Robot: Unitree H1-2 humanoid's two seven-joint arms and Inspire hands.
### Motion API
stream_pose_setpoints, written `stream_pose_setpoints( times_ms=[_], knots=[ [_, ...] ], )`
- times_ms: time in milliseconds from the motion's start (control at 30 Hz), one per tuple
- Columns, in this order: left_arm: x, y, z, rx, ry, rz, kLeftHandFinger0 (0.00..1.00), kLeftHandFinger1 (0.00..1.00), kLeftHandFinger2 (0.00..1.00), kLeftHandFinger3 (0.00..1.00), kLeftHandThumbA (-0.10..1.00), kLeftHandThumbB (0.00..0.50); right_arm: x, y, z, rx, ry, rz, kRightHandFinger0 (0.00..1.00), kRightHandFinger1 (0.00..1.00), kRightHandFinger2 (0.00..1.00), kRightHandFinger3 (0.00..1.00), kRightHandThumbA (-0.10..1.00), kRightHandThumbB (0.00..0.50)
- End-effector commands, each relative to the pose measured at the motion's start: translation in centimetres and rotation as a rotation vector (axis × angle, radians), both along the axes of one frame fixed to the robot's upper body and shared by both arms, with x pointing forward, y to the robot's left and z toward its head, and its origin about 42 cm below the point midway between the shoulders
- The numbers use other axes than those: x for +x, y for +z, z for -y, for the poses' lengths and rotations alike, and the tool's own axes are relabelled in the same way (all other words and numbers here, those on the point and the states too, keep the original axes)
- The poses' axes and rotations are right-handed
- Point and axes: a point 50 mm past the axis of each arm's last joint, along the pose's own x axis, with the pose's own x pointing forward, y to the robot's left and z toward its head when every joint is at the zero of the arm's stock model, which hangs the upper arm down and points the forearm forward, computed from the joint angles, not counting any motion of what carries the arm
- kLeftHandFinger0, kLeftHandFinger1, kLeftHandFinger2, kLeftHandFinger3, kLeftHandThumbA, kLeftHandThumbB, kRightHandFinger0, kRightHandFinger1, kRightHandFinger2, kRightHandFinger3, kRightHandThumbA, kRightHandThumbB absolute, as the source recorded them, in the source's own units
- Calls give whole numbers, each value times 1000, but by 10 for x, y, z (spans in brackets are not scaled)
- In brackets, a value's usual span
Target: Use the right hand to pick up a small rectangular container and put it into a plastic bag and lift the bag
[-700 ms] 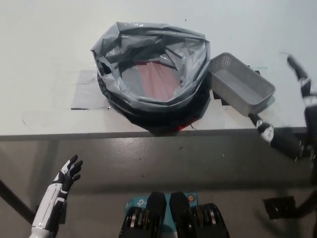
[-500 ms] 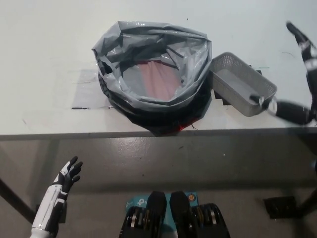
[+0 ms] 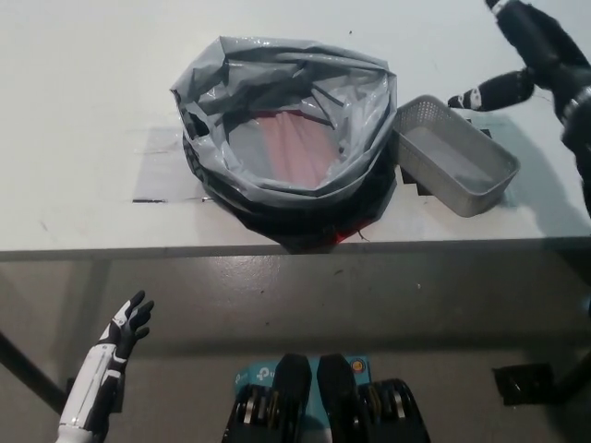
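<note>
The small rectangular container (image 3: pixel 453 155), a grey mesh basket, sits on the white table (image 3: pixel 83 111) at three o'clock of the grey plastic bag (image 3: pixel 286 129), just beside it. The black right hand (image 3: pixel 531 51) hovers at the container's one o'clock, fingers spread, holding nothing. The left hand (image 3: pixel 129 323) rests low at seven o'clock, fingers apart.

- Setting: a robot test bench or lab, not a home.
- Plain white table (image 3: pixel 83 83) bearing black tape patches (image 3: pixel 162 166) as position markers.
- Smooth grey floor (image 3: pixel 277 295) at the near side.
</note>
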Motion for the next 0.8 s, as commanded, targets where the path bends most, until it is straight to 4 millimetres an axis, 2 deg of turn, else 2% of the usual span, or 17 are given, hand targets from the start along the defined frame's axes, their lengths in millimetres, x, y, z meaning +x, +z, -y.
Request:
stream_pose_setpoints(
  times_ms=[0,33,133,333,500,567,633,767],
  knots=[
    [1,19,-1,26,-16,95,1000,1000,1000,1000,1000,210,32,32,-8,-77,-101,-163,1000,1000,1000,1000,1000,483],
    [1,19,-2,29,-15,95,1000,1000,1000,1000,1000,210,37,29,-10,-70,-107,-179,1000,1000,1000,1000,1000,497],
    [0,19,-2,30,-16,96,1000,1000,1000,1000,1000,206,43,21,-16,-55,-111,-211,1000,1000,1000,1000,1000,500],
    [0,19,-2,26,-17,100,1000,1000,1000,1000,1000,196,47,7,-33,-3,-78,-289,1000,1000,1000,1000,1000,500],
    [-1,19,-1,23,-15,99,1000,1000,1000,1000,1000,190,50,-1,-40,-27,-85,-314,1000,1000,1000,1000,1000,500],
    [-1,19,-1,23,-15,95,1000,1000,1000,1000,1000,207,50,-3,-43,-20,-81,-323,1000,1000,1000,1000,1000,500],
    [-1,19,-2,30,-15,100,1000,1000,1000,1000,1000,208,49,-5,-45,-4,-71,-332,1000,1000,1000,1000,1000,478],
    [-1,19,-2,36,-12,101,1000,1000,1000,1000,1000,217,48,-9,-45,32,-64,-340,1000,1000,1000,1000,1000,481]
  ],
)
